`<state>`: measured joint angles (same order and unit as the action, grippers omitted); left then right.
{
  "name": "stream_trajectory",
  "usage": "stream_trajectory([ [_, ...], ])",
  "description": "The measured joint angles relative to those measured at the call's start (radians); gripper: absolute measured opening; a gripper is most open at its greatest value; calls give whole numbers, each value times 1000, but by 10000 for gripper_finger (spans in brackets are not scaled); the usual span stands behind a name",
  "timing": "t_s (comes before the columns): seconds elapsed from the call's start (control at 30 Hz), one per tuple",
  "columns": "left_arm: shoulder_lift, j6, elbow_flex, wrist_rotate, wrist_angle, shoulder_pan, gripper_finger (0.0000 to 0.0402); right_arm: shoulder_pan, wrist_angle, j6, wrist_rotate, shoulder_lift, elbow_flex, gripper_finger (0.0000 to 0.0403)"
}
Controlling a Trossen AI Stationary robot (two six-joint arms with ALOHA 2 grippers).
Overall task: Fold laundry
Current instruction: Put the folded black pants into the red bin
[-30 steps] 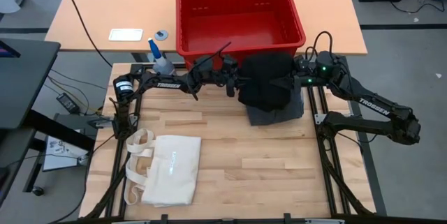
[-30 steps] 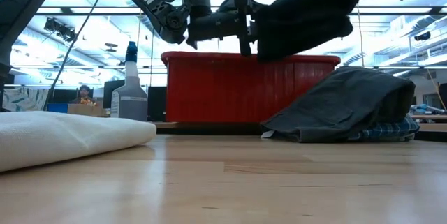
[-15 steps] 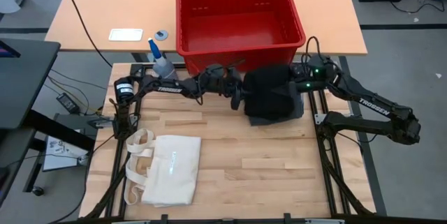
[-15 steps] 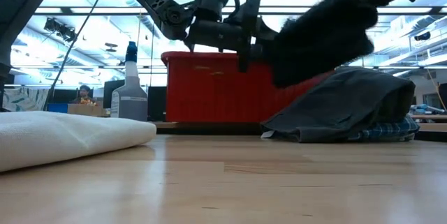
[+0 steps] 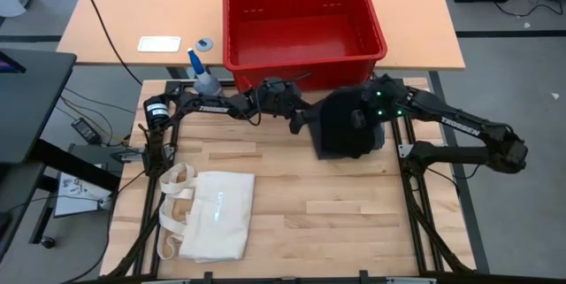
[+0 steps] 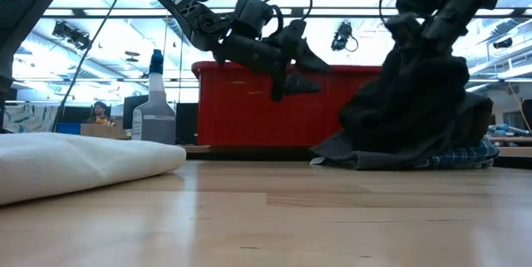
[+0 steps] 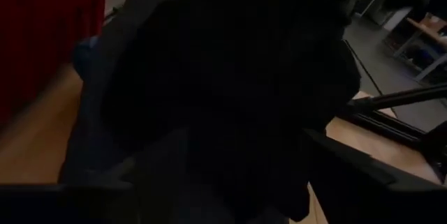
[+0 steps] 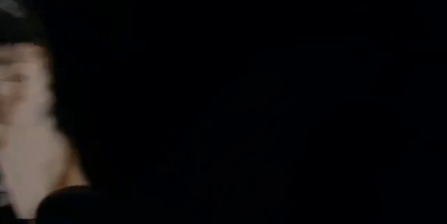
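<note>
Left gripper (image 6: 287, 71) hung open, empty, just left of black garment (image 5: 347, 125); right gripper (image 5: 367, 116) pinched garment's top, nearer, over folded pile (image 6: 449, 157).

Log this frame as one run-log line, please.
task: fold laundry | left gripper: open, clear of cloth | right gripper: shut on black garment, draped on pile beside red basket | tote bag: untouched

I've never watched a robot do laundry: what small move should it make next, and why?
Probably the right gripper should lower and let go. It pinches the top of the dark charcoal garment, which already drapes onto the grey garment and blue plaid garment, while the left gripper hangs open, clear of the cloth.
</note>
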<state>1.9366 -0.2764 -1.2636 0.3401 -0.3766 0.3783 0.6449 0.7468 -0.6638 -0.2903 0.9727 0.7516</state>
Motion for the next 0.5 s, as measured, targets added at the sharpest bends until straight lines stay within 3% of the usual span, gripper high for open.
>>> stream_trajectory([
  [0.17, 0, -43, 0, 34, 22, 25, 289, 0, 67, 41, 38, 52, 0, 90],
  [0.5, -58, 28, 0, 29, 35, 33, 289, 17, 214, 49, 67, 55, 33, 248],
])
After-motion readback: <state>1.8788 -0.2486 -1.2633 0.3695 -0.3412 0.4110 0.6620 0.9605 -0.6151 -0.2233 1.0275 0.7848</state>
